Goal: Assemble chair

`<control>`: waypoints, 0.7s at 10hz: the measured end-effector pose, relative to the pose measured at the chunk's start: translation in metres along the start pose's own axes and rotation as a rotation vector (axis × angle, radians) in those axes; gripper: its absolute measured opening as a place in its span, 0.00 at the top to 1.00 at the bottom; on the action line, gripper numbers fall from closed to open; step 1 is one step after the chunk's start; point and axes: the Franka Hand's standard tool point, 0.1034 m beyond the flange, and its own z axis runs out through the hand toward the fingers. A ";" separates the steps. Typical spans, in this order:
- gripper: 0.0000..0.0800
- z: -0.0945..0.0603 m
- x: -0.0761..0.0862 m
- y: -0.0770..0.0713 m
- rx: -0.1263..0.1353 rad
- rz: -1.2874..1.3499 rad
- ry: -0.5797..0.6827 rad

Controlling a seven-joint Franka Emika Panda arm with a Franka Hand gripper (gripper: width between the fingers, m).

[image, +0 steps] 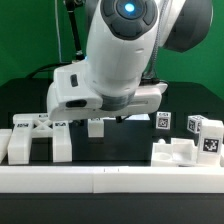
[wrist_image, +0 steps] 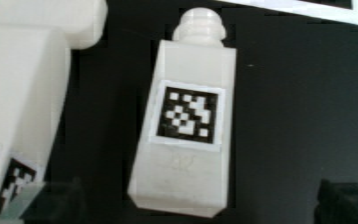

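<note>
A white chair leg (wrist_image: 190,115) with a square tag and a peg at one end lies flat on the black table. My gripper (wrist_image: 179,205) is open, and its dark fingertips (wrist_image: 345,196) stand wide apart on either side of the leg's blunt end without touching it. In the exterior view the gripper (image: 97,122) hangs low over the table, with the leg (image: 95,128) showing just under it. A bigger white chair part (wrist_image: 34,80) lies beside the leg.
A blocky white part (image: 32,141) stands at the exterior view's left. More white parts (image: 185,152) and tagged pieces (image: 194,126) stand at its right. A long white bar (image: 110,181) runs along the front.
</note>
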 end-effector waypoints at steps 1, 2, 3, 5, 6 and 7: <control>0.19 0.001 -0.001 0.003 0.004 0.005 0.000; 0.19 0.002 -0.001 0.004 0.005 0.008 -0.002; 0.19 0.004 -0.001 0.005 0.007 0.015 -0.005; 0.19 0.006 -0.001 0.008 0.010 0.027 -0.009; 0.19 0.006 -0.001 0.008 0.010 0.027 -0.009; 0.19 0.006 0.000 0.007 0.009 0.027 -0.008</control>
